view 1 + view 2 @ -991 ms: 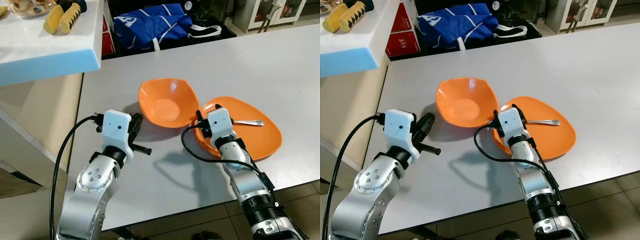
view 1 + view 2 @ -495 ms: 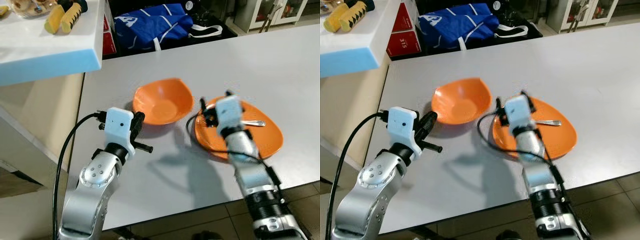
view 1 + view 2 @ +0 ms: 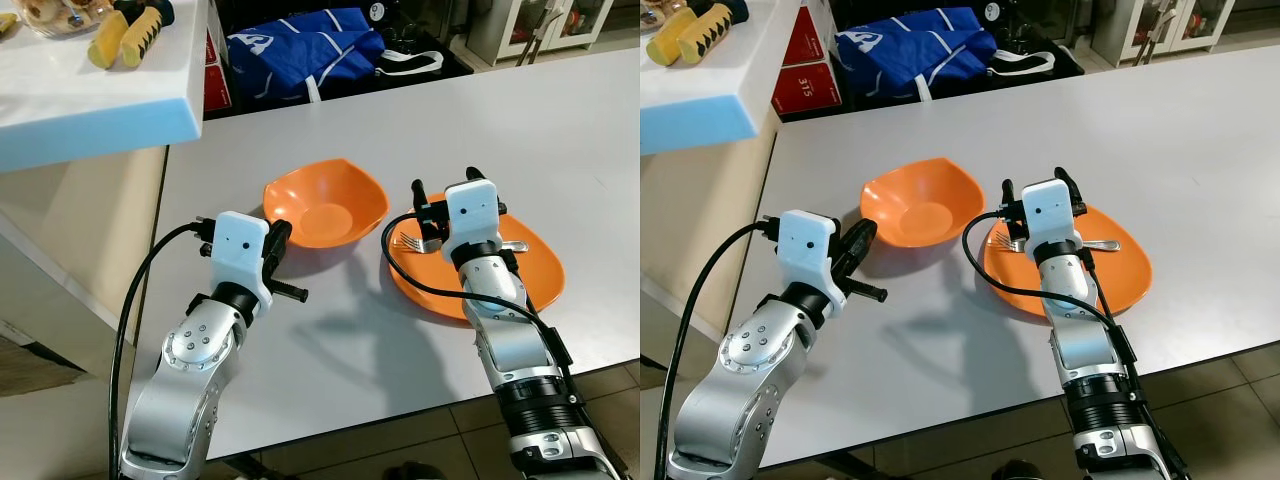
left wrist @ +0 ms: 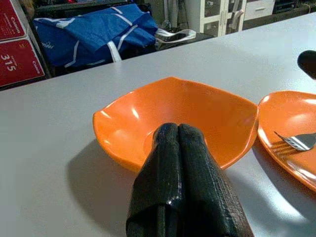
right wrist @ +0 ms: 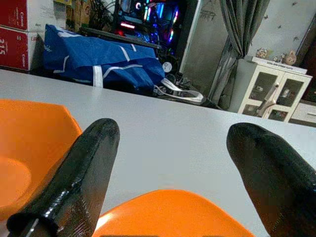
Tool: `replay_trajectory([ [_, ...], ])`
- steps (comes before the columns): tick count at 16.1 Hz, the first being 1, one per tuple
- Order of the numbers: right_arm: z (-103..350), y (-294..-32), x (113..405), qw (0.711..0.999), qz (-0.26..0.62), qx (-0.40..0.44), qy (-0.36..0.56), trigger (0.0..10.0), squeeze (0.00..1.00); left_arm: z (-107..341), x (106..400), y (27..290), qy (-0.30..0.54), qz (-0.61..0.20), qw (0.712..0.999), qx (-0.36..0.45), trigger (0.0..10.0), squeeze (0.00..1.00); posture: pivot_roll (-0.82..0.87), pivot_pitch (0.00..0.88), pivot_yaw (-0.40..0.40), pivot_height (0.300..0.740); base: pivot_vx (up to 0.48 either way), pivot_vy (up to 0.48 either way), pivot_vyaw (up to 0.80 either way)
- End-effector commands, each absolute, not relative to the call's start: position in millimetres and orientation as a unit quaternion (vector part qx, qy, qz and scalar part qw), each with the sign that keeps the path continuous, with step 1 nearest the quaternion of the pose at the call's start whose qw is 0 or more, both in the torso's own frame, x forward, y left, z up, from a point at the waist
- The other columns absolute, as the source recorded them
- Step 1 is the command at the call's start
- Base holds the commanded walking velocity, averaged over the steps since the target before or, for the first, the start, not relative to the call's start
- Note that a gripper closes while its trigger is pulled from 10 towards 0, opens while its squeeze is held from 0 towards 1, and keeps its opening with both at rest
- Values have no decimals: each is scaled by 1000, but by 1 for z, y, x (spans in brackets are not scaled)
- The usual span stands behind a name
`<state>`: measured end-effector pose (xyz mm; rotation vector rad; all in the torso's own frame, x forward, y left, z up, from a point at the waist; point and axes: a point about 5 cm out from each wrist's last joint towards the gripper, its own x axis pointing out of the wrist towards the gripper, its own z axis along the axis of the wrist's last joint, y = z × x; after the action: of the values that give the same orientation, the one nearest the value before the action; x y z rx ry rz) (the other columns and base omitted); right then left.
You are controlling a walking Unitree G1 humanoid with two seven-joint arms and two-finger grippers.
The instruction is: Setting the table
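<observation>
Gaping empty, right tool [image 5: 173, 163] above plate [image 3: 540, 272]; left tool [image 4: 180, 143] pinched closed, empty, beside bowl [image 4: 173, 116].

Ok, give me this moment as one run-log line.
left claw shut, beside orange bowl | right claw open above orange plate | fork on plate | bowl and plate apart

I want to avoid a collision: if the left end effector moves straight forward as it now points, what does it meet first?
Most likely the orange bowl. The left end effector, fingers pressed shut, points at the bowl's near wall, with no bare table showing between them. The gap is hard to judge.
</observation>
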<state>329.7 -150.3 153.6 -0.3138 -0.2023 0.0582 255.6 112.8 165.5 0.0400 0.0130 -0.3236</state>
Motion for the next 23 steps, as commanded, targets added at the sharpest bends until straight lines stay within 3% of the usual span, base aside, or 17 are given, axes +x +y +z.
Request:
replay_trajectory([
  [1, 157, -148, 331, 983, 28, -149, -105, 10000, 0, 165, 256, 115, 7, -156, 988, 21, 10000, 0, -211, 45, 117, 740, 0, 0, 0],
  [9, 157, -148, 331, 983, 28, -149, -105, 10000, 0, 165, 256, 115, 7, -156, 988, 21, 10000, 0, -211, 45, 117, 740, 0, 0, 0],
  [11, 157, -193, 282, 970, -79, -186, -135, 10000, 0, 160, 255, 144, -21, -45, 999, -10, 10000, 0, -219, 25, 88, 740, 0, 0, 0],
  [12, 150, -199, 271, 970, -88, -193, -122, 10000, 0, 154, 254, 151, -15, -21, 1000, -11, 10000, 0, -223, 24, 86, 740, 0, 0, 0],
  [17, 145, -189, 269, 974, -60, -186, -114, 10000, 0, 152, 256, 148, -2, -56, 998, 3, 10000, 0, -218, 16, 78, 740, 0, 0, 0],
  [23, 128, -177, 253, 987, -27, -125, -94, 10000, 0, 137, 241, 164, 17, -11, 1000, 9, 10000, 0, -180, 0, 80, 740, 0, 0, 0],
])
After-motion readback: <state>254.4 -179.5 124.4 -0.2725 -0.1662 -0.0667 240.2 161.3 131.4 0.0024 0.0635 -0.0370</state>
